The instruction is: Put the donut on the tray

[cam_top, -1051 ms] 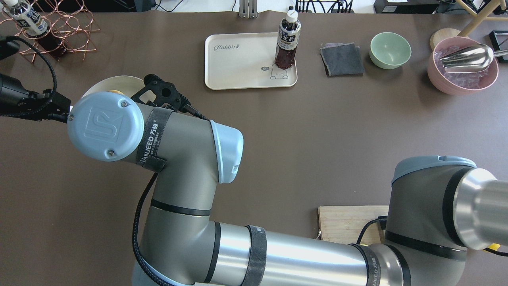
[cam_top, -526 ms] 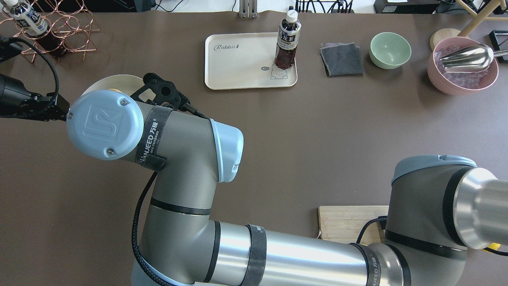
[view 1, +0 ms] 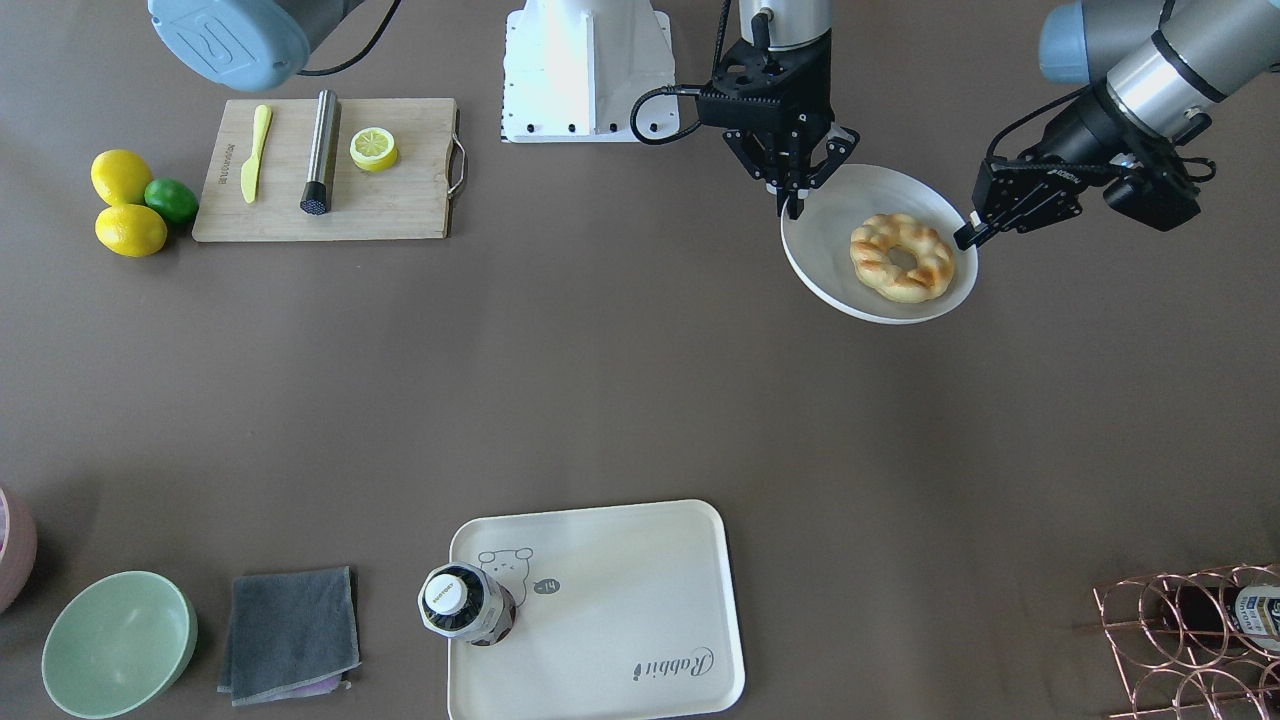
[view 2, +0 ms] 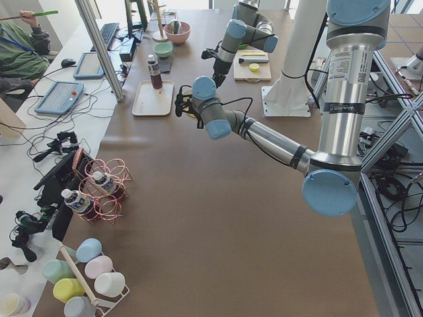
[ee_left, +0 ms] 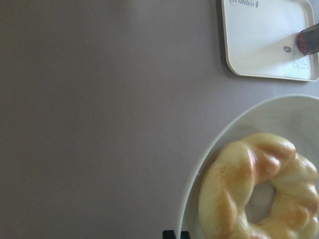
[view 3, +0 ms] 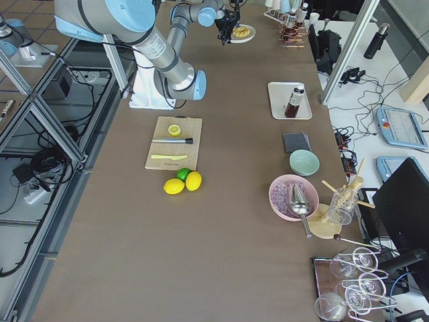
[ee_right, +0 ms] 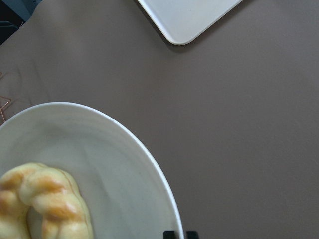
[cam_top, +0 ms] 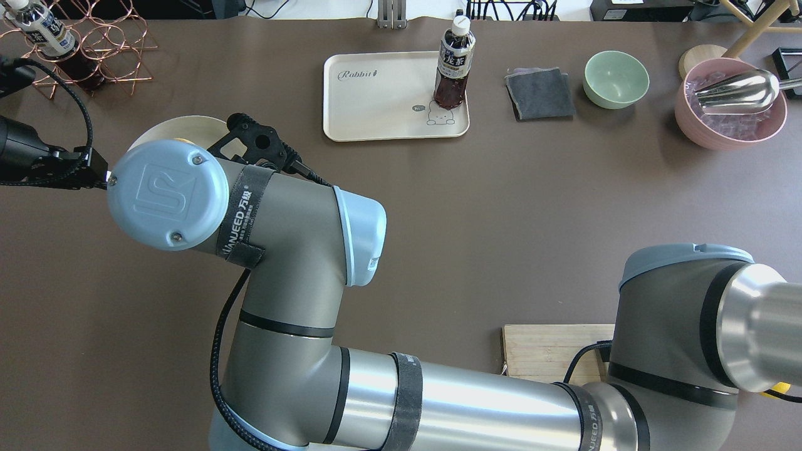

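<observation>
The donut [view 1: 900, 257], a braided golden ring, lies in a round white plate [view 1: 830, 250] near the robot's side of the table. My right gripper [view 1: 793, 205] reaches across and is shut on the plate's rim on the robot's side. My left gripper [view 1: 968, 238] is shut on the opposite rim. Both wrist views show the donut [ee_left: 259, 194] [ee_right: 45, 204] and closed fingertips at the rim. The cream tray [view 1: 620, 600] lies far across the table, apart from the plate. In the overhead view my right arm hides the donut and most of the plate [cam_top: 169, 128].
A dark drink bottle [view 1: 462, 605] stands on the tray's bear corner. A grey cloth [view 1: 290, 635] and green bowl [view 1: 118, 640] lie beside the tray. A copper wire rack [view 1: 1190, 630] holds bottles. A cutting board [view 1: 400, 200] with a lemon half, lemons and a lime are also on the table.
The plate's rim and my right wrist have shifted slightly toward the far side of the table. My left gripper has stayed at the rim, moving a little with it.
</observation>
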Tool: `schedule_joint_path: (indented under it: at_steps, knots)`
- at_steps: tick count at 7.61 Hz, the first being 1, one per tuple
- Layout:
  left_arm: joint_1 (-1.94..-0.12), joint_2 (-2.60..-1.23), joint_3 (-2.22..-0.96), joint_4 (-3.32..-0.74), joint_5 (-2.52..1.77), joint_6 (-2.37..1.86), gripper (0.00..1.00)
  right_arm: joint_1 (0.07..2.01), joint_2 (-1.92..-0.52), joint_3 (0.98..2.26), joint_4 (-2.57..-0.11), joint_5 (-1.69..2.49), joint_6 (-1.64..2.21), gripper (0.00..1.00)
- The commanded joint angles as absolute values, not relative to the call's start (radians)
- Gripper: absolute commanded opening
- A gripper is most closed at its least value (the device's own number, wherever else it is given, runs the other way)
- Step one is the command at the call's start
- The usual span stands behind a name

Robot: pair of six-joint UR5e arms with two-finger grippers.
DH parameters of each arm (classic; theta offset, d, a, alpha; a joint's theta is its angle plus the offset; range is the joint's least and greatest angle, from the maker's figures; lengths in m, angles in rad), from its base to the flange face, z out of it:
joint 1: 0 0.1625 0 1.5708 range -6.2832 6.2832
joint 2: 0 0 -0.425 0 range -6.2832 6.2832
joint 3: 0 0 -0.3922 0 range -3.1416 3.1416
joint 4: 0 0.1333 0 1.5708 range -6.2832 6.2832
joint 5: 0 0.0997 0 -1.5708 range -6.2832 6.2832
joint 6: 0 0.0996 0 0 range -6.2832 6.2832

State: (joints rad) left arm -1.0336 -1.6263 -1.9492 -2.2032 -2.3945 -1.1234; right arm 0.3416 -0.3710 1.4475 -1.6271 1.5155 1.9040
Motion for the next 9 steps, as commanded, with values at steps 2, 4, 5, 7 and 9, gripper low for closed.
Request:
schedule_joint_path:
  at_steps: [2,4,5,7,9]
  knots:
    - [-1.029,-1.650,-1.916,-2.181,-2.393,-1.150,0.00,0.383,-0.388,1.503,-1.637,1.586,1.816,1.00]
    - [-1.028,-1.753,-1.795,-2.175,-2.385,-1.247,0.00,0.449,-0.499,1.631,-1.638,1.687,1.716,1.00]
    - [-1.028,-1.808,-1.729,-2.175,-2.387,-1.305,0.00,0.503,-0.584,1.705,-1.638,1.745,1.624,1.00]
    - [-1.017,-2.004,-1.537,-2.174,-2.384,-1.547,0.00,0.637,-0.733,1.766,-1.629,1.872,1.446,1.00]
    - [-0.985,-2.126,-1.409,-2.171,-2.291,-1.751,0.00,0.759,-0.843,1.766,-1.625,1.975,1.241,1.00]
